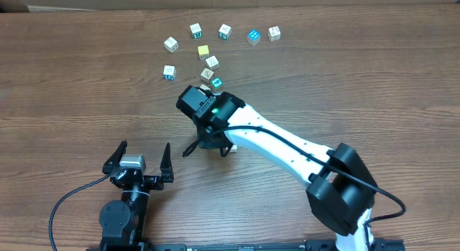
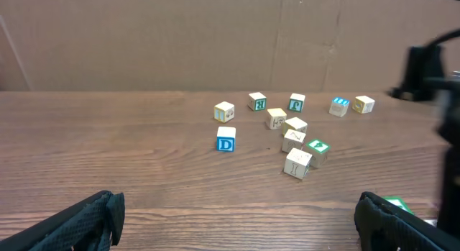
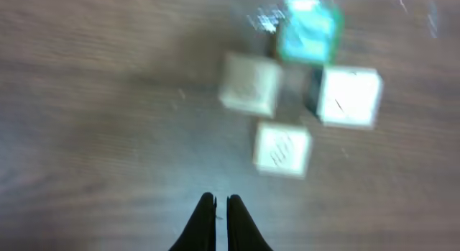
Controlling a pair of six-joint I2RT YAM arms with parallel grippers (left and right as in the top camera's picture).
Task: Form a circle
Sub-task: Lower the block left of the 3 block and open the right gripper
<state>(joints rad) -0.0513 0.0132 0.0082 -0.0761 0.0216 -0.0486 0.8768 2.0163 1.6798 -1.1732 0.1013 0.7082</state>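
the circle (image 3: 259,85), four tiny letter cubes in a tight ring, three whitish and one green-topped cube (image 3: 309,28), sits on the wooden table (image 1: 72,85), mostly hidden from overhead beneath the white right arm (image 1: 287,147). the right gripper (image 3: 220,199) hangs just short of the circle, fingers pressed together and pinching nothing, with a strip of bare wood between its tips and the nearest whitish cube (image 3: 282,147). the wrist view is too blurred to tell whether the ring's cubes touch. beyond the circle, on the side away from the robot, loose cubes lie scattered: a crooked line ending in a second green-topped cube (image 1: 216,83), a blue "d" cube (image 2: 226,139) off to the far left, and a blue-topped cube (image 1: 253,37) among the farthest back. left of the circle and well apart, the left gripper (image 1: 142,150) rests with fingers spread wide, empty. a cardboard wall (image 2: 215,35) stands behind the far cubes.
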